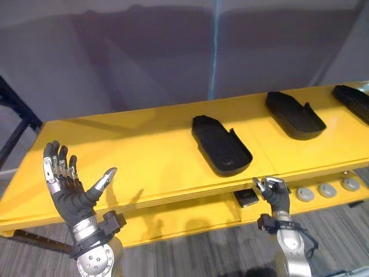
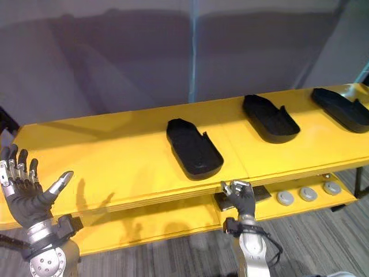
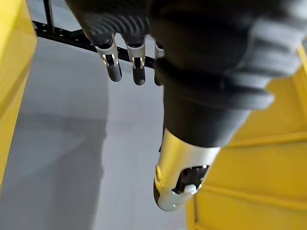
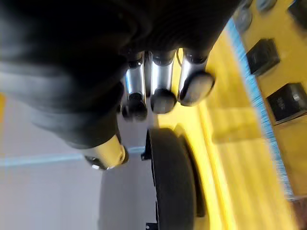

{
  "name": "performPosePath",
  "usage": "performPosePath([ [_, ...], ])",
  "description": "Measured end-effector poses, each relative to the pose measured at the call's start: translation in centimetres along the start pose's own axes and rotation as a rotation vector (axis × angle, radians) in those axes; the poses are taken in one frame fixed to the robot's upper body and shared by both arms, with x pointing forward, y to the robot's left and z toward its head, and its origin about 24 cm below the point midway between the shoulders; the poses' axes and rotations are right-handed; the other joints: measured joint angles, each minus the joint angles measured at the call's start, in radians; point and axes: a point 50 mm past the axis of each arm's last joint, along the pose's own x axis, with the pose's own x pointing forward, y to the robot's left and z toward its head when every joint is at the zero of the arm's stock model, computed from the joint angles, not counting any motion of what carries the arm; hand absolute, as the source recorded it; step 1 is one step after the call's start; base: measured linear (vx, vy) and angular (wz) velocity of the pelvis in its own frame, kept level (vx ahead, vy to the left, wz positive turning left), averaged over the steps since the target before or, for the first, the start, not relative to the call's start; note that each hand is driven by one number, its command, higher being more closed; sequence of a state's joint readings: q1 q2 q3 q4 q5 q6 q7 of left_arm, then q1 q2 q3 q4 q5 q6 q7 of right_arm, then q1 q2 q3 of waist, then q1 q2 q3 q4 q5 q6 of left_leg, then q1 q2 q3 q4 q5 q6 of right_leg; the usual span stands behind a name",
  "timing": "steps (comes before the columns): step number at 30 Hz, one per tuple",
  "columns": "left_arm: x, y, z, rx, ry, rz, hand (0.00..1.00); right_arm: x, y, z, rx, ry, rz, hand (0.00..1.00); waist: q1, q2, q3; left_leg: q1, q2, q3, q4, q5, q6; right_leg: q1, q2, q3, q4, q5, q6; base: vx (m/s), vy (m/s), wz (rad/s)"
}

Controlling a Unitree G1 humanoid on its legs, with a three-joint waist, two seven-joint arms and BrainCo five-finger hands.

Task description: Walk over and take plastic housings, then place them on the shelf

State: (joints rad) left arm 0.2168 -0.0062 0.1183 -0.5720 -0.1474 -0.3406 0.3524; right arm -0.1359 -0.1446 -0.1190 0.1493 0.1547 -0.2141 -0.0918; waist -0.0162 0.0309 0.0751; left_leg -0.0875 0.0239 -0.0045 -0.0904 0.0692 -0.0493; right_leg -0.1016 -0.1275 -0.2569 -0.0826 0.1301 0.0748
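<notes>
Left hand (image 1: 69, 190) raised at near left, fingers spread wide, holding nothing | yellow shelf (image 1: 144, 156) | first housing (image 1: 221, 144) on shelf top, middle | right hand (image 1: 275, 195) at shelf's near edge, fingers curled, empty | second housing (image 1: 294, 114) further right | third housing (image 1: 353, 101) at far right | grey discs (image 1: 327, 190) on lower level.

You face a plain grey wall (image 1: 115, 52), unbroken but for one pale blue vertical strip (image 1: 215, 46) right of centre. Against it stands a long yellow shelf (image 1: 144, 150). Its top deck is made of two panels meeting at a narrow joint (image 1: 260, 149), and a lower deck (image 1: 190, 216) of the same yellow sits beneath and juts forward. A black metal frame (image 1: 14, 124) shows at the left end. The floor (image 1: 202, 257) is grey with a streaked grain. Light is soft and even, with faint shadows on the wall.
</notes>
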Motion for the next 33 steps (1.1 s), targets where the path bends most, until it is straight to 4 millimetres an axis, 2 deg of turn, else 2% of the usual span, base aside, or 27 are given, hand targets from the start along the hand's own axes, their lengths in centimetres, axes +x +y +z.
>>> performPosePath([
  [3, -0.8, 0.6, -0.3, -0.038, 0.059, -0.008, 0.0, 1.9, -0.4, 0.0, -0.039, 0.005, -0.014, 1.0, 0.032, -0.001, 0.001, 0.0, -0.006, -0.019, 0.0, 0.007, 0.002, 0.009, -0.005, -0.014, 0.0, 0.0, 0.0, -0.03, 0.018, 0.23],
  [7, -1.2, 0.9, -0.4, -0.058, 0.085, -0.014, 0.0, 3.1, -0.7, 0.1, -0.06, 0.014, -0.024, 1.0, 0.041, -0.008, 0.009, -0.013, -0.014, -0.056, -0.001, 0.016, 0.002, 0.017, -0.014, -0.055, 0.003, -0.001, 0.002, -0.05, 0.013, 0.28],
  [8, -1.2, 1.0, -0.4, -0.069, 0.091, -0.02, 0.0, 3.3, -0.7, -0.1, -0.059, 0.023, -0.024, 1.0, 0.053, -0.015, 0.015, -0.013, -0.015, -0.057, -0.001, 0.017, 0.001, 0.018, -0.016, -0.056, 0.005, -0.002, 0.002, -0.05, 0.006, 0.1],
  [16, -1.0, 1.5, -0.3, -0.084, 0.084, -0.017, 0.0, 4.0, -0.4, 0.1, -0.005, 0.026, 0.0, 1.0, 0.059, -0.032, 0.031, -0.022, -0.024, -0.072, -0.001, 0.025, 0.009, 0.016, -0.023, -0.068, 0.007, -0.004, 0.005, -0.02, 0.0, 0.06],
  [21, -0.8, 1.3, -0.2, -0.111, 0.08, -0.029, 0.0, 5.6, 0.8, 0.6, 0.012, 0.019, 0.038, 1.0, 0.063, -0.04, 0.045, -0.024, -0.025, -0.081, -0.001, 0.032, 0.008, 0.016, -0.024, -0.08, 0.007, -0.005, 0.005, 0.01, -0.004, 0.06],
  [28, -0.8, 1.2, -0.2, -0.135, 0.084, -0.032, 0.0, 6.9, 3.0, 1.3, 0.005, 0.005, 0.129, 1.0, 0.091, -0.041, 0.067, -0.023, -0.025, -0.083, -0.001, 0.035, 0.007, 0.016, -0.025, -0.081, 0.014, -0.005, 0.004, -0.02, -0.009, 0.01],
  [33, -0.9, 1.1, -0.2, -0.137, 0.084, -0.047, 0.0, 7.7, 3.5, 1.7, 0.004, 0.001, 0.14, 1.0, 0.098, -0.042, 0.079, -0.025, -0.026, -0.084, -0.002, 0.038, 0.008, 0.013, -0.027, -0.082, 0.02, -0.007, 0.003, -0.02, -0.008, 0.01],
])
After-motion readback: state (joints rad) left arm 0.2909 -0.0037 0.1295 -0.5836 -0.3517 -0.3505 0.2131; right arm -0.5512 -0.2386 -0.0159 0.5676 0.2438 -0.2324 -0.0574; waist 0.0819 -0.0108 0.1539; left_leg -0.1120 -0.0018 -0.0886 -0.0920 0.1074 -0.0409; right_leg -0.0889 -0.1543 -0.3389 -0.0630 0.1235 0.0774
